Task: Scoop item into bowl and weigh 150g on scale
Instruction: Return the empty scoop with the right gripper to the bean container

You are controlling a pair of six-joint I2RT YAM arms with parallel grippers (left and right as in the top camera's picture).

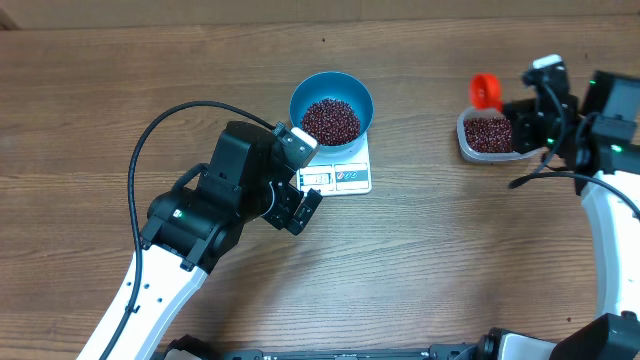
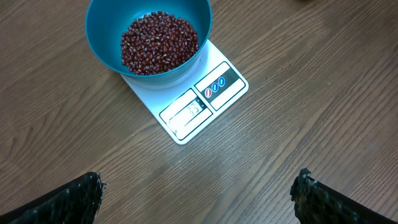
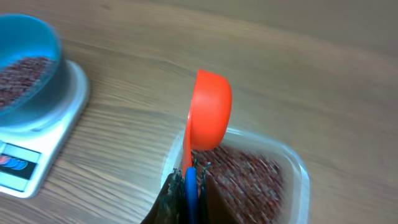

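**A:** Where do the beans [image 1: 331, 119] sit?

**B:** A loose maroon heap fills the bottom of the blue bowl [image 1: 300, 95]. The bowl stands on the white scale [image 1: 340, 178], over the end away from the display [image 2: 189, 112]. The display and button panel stick out past the bowl's rim, toward the left arm. The digits are too blurred to read.

**A:** Are there more beans elsewhere?

**B:** Yes, a second lot lies in the clear plastic tub [image 3: 297, 167], well off to the right of the scale on the wooden table [image 1: 450, 260].

**A:** What is the left gripper [image 2: 198, 180] doing?

**B:** It hangs over bare table just in front of the scale with its fingers spread wide. In the left wrist view only the two dark fingertips show, in the bottom corners, with nothing between them. It touches neither the scale nor the bowl.

**A:** And the right gripper [image 3: 186, 186]?

**B:** It is pressed together on the handle of an orange scoop [image 3: 211, 109], pinching it near the lower end. The scoop stands nearly upright above the tub's far rim, with the handle down and the cup at the top. The cup's rounded back faces the wrist camera, so I cannot tell whether it holds any beans.

**A:** Is the scoop touching the tub?

**B:** No, it is held well above it. From overhead its cup shows just beyond the tub's far left corner, apart from the bowl and scale.
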